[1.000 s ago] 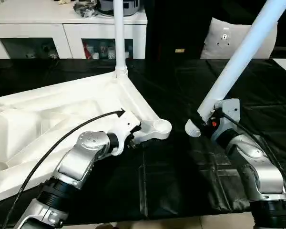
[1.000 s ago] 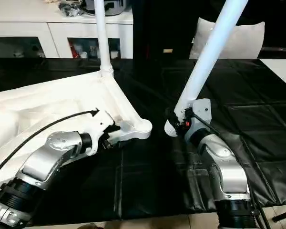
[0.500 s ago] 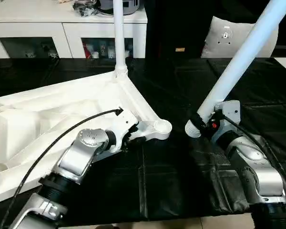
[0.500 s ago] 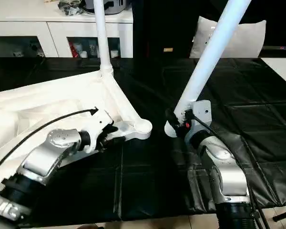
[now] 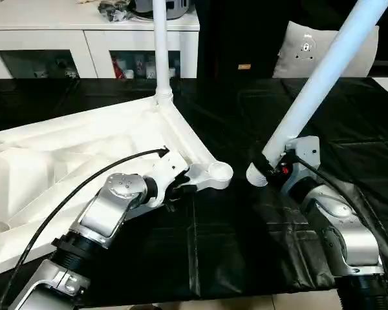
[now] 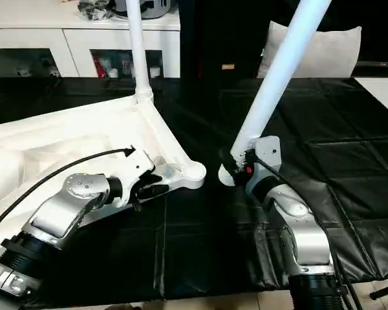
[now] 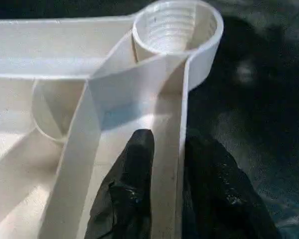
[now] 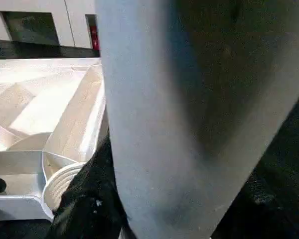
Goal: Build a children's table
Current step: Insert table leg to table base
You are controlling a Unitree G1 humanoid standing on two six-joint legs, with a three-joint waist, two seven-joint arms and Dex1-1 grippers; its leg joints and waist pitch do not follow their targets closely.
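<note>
**Two legs in sight, one empty socket between the grippers**

Head views: the table top (image 5: 84,148) lies underside up on the black cloth (image 5: 233,245), its left part cut off by the picture edge. Two legs can be counted. One standing leg (image 5: 161,45) rises from the far corner, its upper end cut off. The held leg (image 5: 323,71) slants up out of the picture from the right gripper (image 5: 269,169), which clasps it just above its ribbed lower end; that end hangs just beside the empty corner socket (image 5: 218,172), apart from it. The left gripper (image 5: 181,188) sits at the top's near rim, just left of that socket, its fingers hard to make out under the wrist housing. A white cabinet (image 5: 90,39) stands beyond, and a pillow (image 5: 310,51).

Left wrist view: two black fingers (image 7: 134,164) straddle the rim wall, one on each side, clenched on it. The threaded socket lies straight ahead of the fingertips.

Right wrist view: the held leg blocks most of the scene. A black finger (image 8: 89,199) presses its side; the socket shows just beyond.
</note>
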